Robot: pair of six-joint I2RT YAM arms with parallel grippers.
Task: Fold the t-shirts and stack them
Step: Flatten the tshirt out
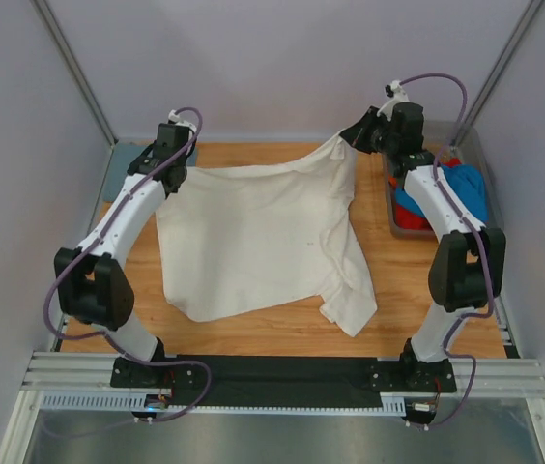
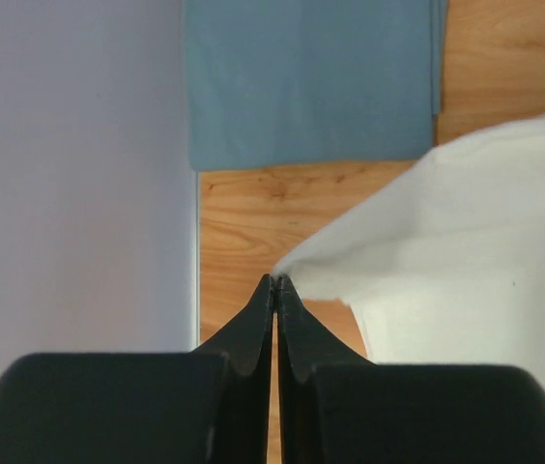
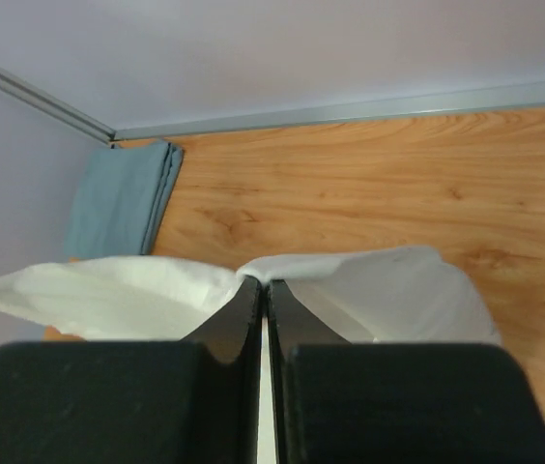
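Left wrist: left claw (image 2: 274, 280) clamps cream t-shirt (image 2: 466, 242) edge.

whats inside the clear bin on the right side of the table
A bright blue shirt and some orange-red cloth show inside the bin. The right arm crosses over it, so whatever lies beneath the arm and under those shirts is hidden.

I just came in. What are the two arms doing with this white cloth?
Each arm has its jaws shut on a far corner of a cream-white t-shirt lying on the table. Both arms hold their corners lifted off the wood. The shirt is not folded yet. A folded grey-blue t-shirt lies at the far left, and the bin on the right holds bright blue cloth and orange-red cloth.
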